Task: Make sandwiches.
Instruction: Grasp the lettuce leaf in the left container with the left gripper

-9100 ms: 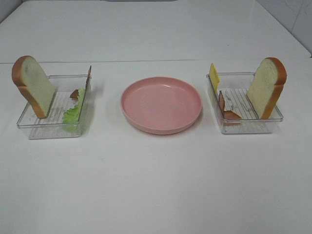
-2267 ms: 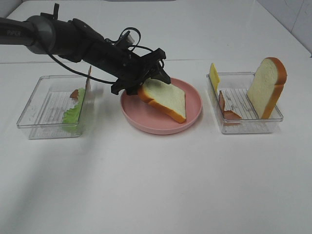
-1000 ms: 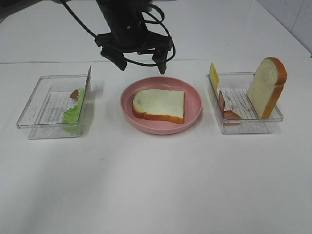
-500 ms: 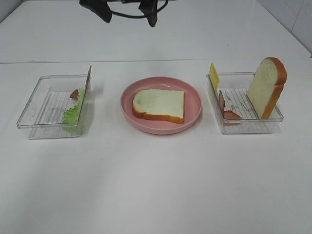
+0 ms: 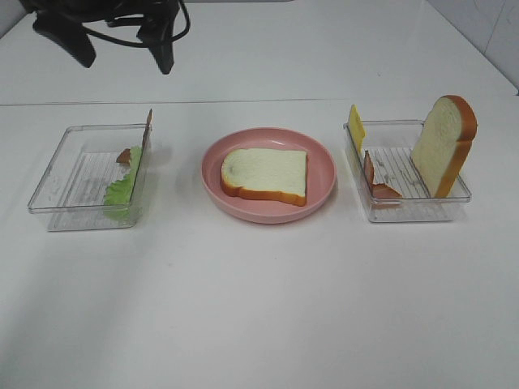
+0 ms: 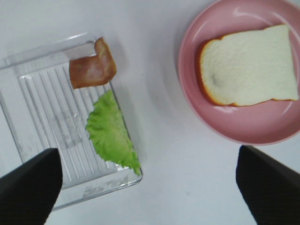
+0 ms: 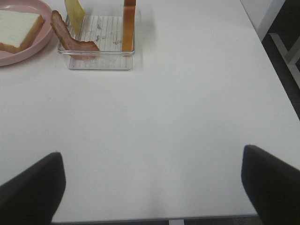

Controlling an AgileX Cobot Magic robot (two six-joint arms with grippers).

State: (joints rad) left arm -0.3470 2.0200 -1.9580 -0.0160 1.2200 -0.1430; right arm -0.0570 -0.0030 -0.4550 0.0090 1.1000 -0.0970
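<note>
One white bread slice (image 5: 266, 174) with an orange-brown crust lies flat on the pink plate (image 5: 324, 162); the left wrist view shows this bread slice (image 6: 248, 65) too. My left gripper (image 5: 120, 49) hangs open and empty, high behind the left tray (image 5: 49, 190). That tray holds a green lettuce leaf (image 6: 110, 133) and a bacon piece (image 6: 93, 69). The right tray (image 5: 405, 211) holds a second bread slice (image 5: 443, 146) standing upright, a yellow cheese square (image 5: 355, 126) and a bacon strip (image 7: 70, 40). My right gripper (image 7: 152, 157) is open over bare table, out of the exterior high view.
The white table's right edge (image 7: 272, 70) runs well clear of the right tray. A seam (image 5: 259, 102) crosses the table behind the trays and plate.
The left gripper, open and empty, has swung left from behind the plate to behind the left tray. The bread slice stays flat on the plate.
</note>
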